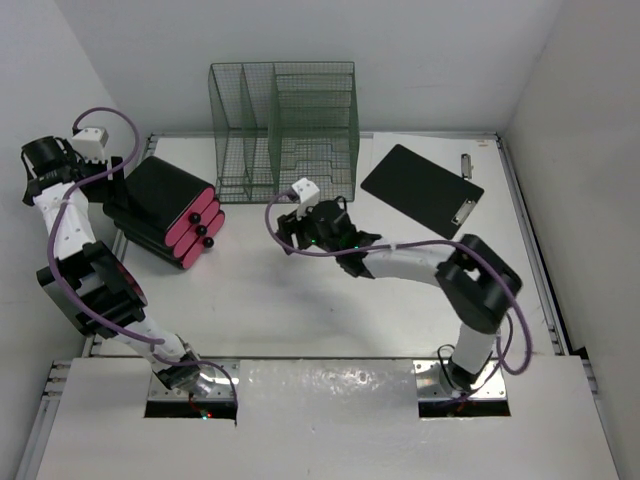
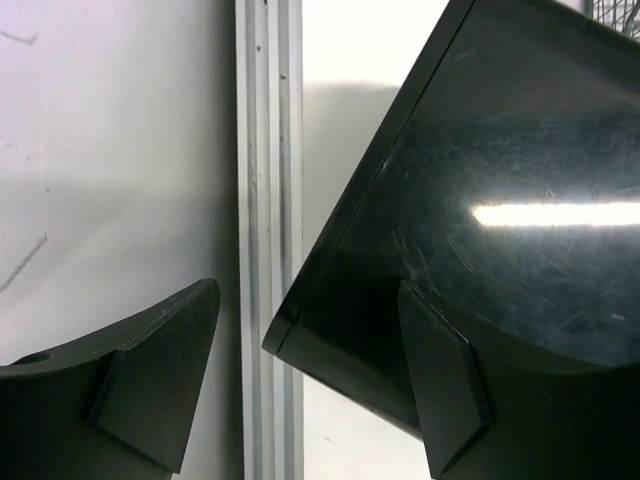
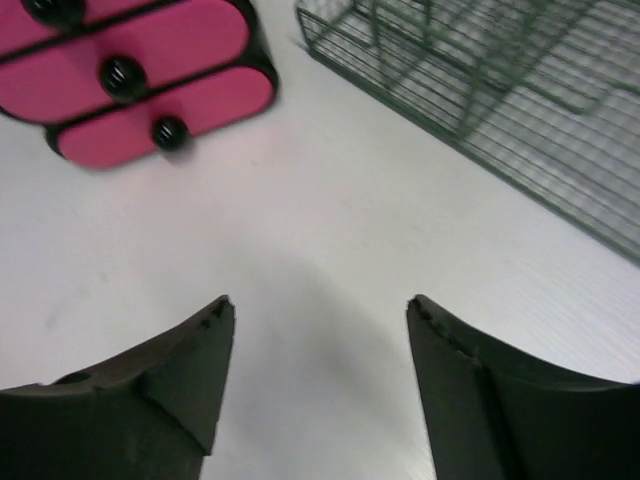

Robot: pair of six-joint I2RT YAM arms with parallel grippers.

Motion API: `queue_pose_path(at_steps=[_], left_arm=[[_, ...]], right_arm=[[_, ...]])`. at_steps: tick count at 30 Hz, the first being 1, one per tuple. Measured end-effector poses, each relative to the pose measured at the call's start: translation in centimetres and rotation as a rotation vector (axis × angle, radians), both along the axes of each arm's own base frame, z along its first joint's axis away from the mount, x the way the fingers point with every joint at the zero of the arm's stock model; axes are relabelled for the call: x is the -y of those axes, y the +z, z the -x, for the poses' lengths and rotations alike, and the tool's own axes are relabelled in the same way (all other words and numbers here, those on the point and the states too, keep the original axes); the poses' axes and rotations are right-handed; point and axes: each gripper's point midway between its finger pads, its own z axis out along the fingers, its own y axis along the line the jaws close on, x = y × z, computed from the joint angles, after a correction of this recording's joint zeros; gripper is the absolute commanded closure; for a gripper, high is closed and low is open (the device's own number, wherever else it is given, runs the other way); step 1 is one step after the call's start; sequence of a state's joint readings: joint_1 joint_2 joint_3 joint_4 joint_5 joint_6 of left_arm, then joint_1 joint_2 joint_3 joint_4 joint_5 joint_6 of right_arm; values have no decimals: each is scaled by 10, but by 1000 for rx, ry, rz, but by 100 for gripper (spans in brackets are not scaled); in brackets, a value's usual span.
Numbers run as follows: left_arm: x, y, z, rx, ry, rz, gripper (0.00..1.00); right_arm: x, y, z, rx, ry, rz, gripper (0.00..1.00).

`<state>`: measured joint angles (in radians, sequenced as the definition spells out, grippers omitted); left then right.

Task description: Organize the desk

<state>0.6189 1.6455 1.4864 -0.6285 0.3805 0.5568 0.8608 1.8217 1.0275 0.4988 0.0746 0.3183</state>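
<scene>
The desk (image 1: 300,300) is a white tabletop with metal rails (image 2: 268,200) along its edges. A black drawer unit (image 1: 160,205) with pink drawer fronts (image 3: 150,60) stands at the left. My left gripper (image 1: 50,160) is raised at the far left. In the left wrist view it (image 2: 308,288) is open, with the unit's glossy black corner (image 2: 480,200) showing between the fingers from above. My right gripper (image 1: 288,235) hovers over the desk's middle. In the right wrist view it (image 3: 320,300) is open and empty above bare desk (image 3: 320,230).
A green wire-mesh file organizer (image 1: 283,130) stands at the back centre and shows in the right wrist view (image 3: 500,90). A black clipboard (image 1: 420,188) lies at the back right, with a small grey item (image 1: 465,162) beyond it. White walls enclose the desk.
</scene>
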Motion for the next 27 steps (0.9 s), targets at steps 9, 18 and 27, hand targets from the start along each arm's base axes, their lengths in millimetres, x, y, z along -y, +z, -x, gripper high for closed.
queue_pose_path(at_steps=[9, 18, 27], left_arm=[[37, 12, -9, -4, -58, -7, 30], [108, 52, -14, 65, -216, -51, 29], [135, 45, -11, 16, -270, -55, 29]], right_arm=[[162, 28, -14, -45, -276, 201, 32], [407, 42, -51, -175, -965, -14, 27], [501, -69, -82, -552, -1229, -92, 26]])
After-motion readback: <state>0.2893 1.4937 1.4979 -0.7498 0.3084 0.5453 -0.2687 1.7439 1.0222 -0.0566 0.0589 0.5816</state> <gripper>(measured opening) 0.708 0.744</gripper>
